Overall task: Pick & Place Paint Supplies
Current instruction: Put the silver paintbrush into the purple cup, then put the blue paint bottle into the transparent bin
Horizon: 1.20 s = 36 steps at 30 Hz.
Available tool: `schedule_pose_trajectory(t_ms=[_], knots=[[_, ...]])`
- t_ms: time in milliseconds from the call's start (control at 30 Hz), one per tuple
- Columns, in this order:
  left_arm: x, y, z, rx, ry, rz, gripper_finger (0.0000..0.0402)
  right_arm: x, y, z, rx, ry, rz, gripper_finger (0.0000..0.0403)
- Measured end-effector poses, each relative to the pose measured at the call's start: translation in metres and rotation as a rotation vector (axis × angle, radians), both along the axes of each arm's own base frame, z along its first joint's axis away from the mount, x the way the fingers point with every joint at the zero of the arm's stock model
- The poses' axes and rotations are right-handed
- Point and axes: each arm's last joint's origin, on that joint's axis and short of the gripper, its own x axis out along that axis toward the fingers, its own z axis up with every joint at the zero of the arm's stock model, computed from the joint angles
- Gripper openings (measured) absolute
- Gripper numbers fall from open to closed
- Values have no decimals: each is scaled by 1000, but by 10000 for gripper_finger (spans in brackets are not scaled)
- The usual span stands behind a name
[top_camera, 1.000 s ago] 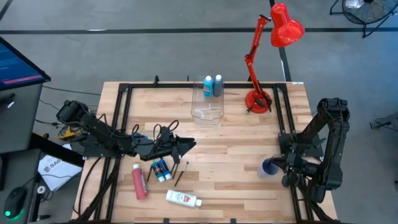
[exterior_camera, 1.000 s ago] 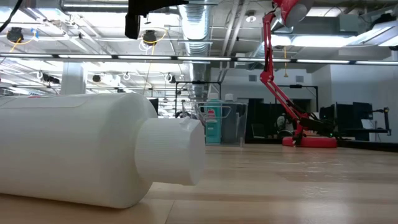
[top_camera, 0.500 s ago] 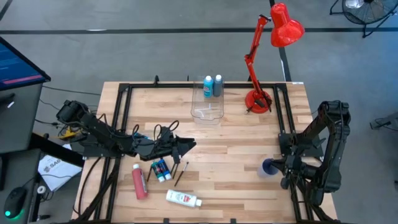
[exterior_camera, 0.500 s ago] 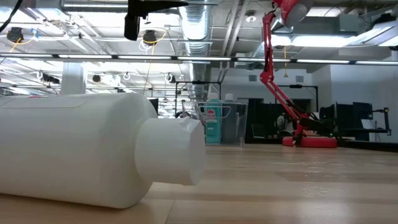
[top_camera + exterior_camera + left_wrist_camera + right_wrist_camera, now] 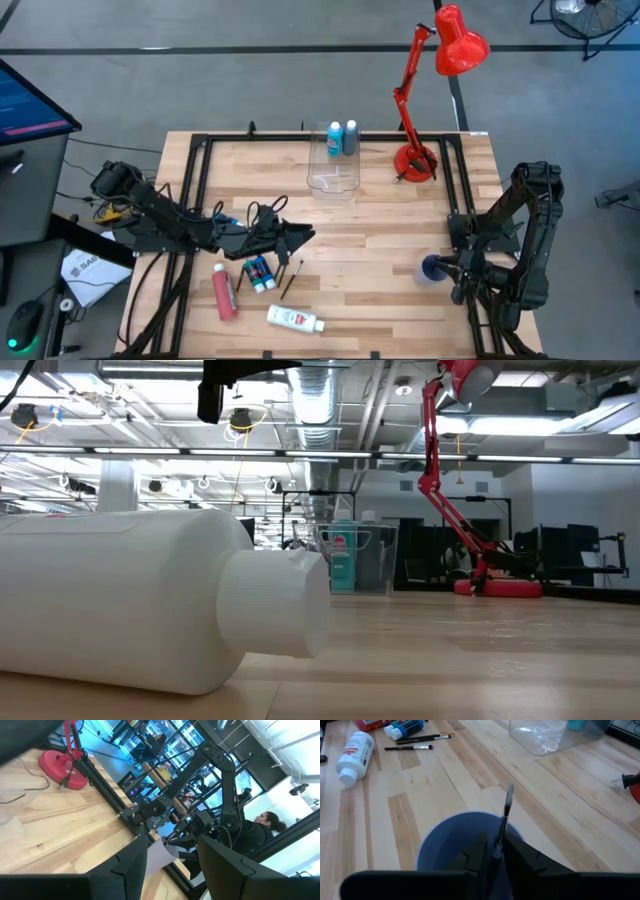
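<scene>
Paint supplies sit in two groups relative to box [image 5: 333, 172]: two bottles at its far end, the rest toward the near edge on the left-arm side

- table [image 5: 400, 230]: wood top with a black frame, box at the far middle
- left arm: lies low across table, near and left of box. left gripper [image 5: 303, 234] hangs above the near group with its fingers [image 5: 131, 864] well apart and nothing between them
- right arm: folded up at the right edge, near and right of box. right gripper [image 5: 494, 851] is right over cup, fingers slightly apart and opening, letting go of brush [image 5: 507, 804]
- lamp [image 5: 440, 60]: red, its base just right of box's far end
- box: clear, open top
- white bottle [image 5: 294, 320]: on its side, the farthest thing from box, close to the near edge; fills the foreground of the low view [image 5: 150, 600]
- pink-red bottle [image 5: 224, 293]: on its side, left of white bottle
- light blue bottle [image 5: 334, 140] and grey bottle [image 5: 351, 138]: upright, side by side at box's far end; inside or just behind it, cannot tell
- cup [image 5: 433, 268]: purple, upright, well apart from box on the right-arm side
- tubes [image 5: 259, 272]: small blue-green ones, lying together between pink-red bottle and box
- loose brushes [image 5: 291, 280]: thin and dark, flat on table just right of tubes
- brush: shaft upright, lower end down in cup
</scene>
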Motion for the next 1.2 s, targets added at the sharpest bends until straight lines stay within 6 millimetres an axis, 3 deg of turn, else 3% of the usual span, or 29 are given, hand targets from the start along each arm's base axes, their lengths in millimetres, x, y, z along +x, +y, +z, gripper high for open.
schedule_pose_trajectory(t_ms=[833, 1200], knots=[[-1, -3, 0, -1, 0, -10, 167, 0, 1, 2, 24, -1, -1, 62], [-1, -2, 1, -16, -11, 9, 167, 2, -13, 57, 66, 7, 34, 62]])
